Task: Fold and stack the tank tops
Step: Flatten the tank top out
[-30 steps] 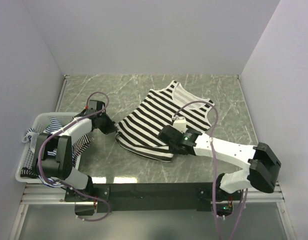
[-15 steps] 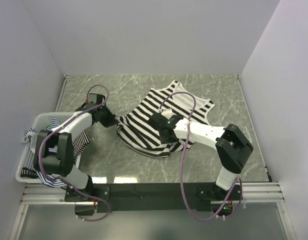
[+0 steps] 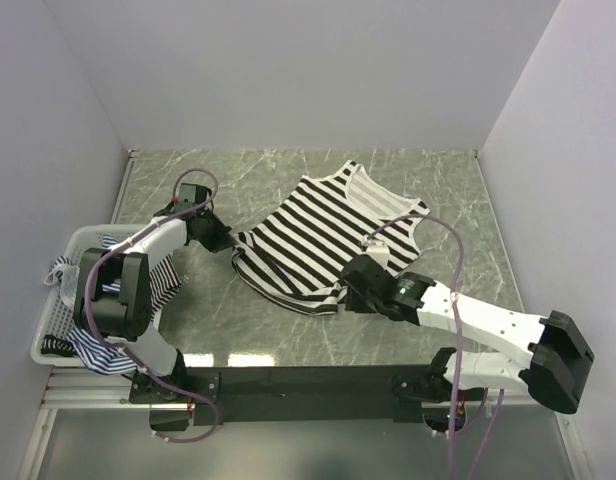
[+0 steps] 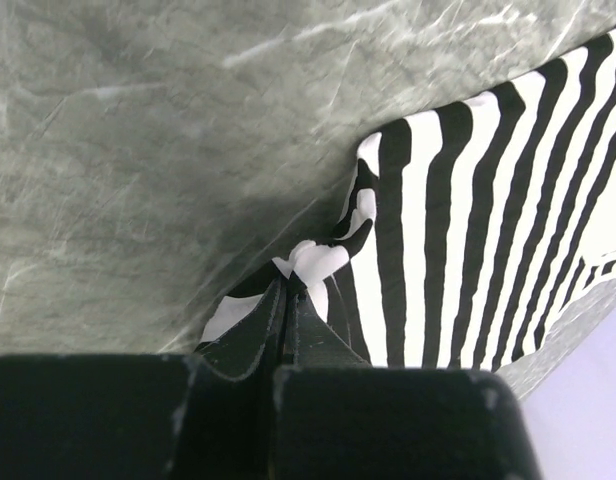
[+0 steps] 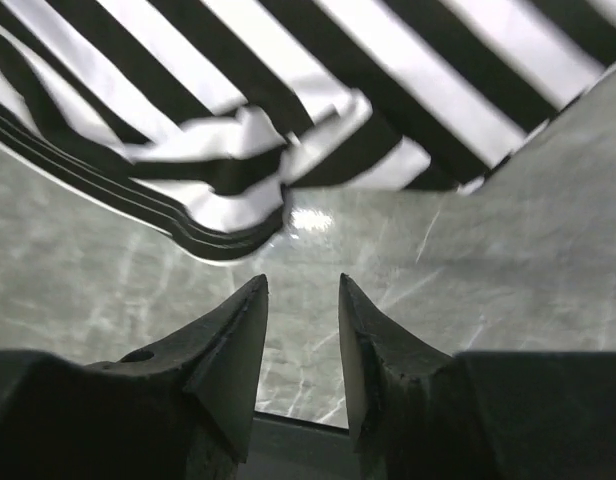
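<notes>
**Black-and-white tank top, laid out on worktop**

Location: flat at mid-worktop, near hem bunched and rumpled. Handling, as judged: light, limp, apt to drag and wrinkle; best taken at hem corners or straps. Left gripper: pressed together, pinching the left hem corner. Right gripper: fingers parted, holding nothing, over bare stone just short of the rumpled hem. Thinner-striped tops lie in the basket

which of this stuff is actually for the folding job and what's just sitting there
For the job:
black-and-white tank top, pinched by the left gripper
blue-striped tops heaped at the left

Just there:
white basket holding them
table
</notes>
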{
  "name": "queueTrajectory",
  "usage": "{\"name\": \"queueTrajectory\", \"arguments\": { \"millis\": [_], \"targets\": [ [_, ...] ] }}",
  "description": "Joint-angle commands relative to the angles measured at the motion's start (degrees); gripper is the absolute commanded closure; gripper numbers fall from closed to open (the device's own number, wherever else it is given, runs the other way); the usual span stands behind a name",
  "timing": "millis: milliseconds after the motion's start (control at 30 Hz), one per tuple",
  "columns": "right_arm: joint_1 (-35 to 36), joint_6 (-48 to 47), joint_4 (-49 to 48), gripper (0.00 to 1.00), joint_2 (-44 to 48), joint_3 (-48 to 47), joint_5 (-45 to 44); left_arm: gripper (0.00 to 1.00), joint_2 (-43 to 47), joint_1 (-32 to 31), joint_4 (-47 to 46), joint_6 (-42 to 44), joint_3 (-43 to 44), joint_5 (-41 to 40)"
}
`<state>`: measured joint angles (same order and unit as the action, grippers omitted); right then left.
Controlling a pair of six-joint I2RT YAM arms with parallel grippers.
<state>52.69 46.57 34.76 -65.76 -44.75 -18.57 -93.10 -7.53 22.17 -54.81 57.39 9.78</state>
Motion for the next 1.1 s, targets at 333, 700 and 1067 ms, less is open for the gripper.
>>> {"name": "queueTrajectory", "arguments": {
  "millis": [333, 700, 1067],
  "targets": [
    [0.40, 7.83, -21.49, 0.50, -9.73, 6.43, 4.50, 0.99, -0.24, 0.23, -0.82, -0.83, 2.21, -0.64],
    [0.40, 9.42, -23.52, 0.48, -15.80, 6.61, 3.80, 0.99, -0.15, 0.23, -0.73, -0.30, 1.94, -0.46],
    [3.12, 11.61, -17.54, 0.44, -14.50, 8.53, 2.57, 0.99, 0.38, 0.23, -0.64, -0.13, 1.33, -0.38]
  ]
}}
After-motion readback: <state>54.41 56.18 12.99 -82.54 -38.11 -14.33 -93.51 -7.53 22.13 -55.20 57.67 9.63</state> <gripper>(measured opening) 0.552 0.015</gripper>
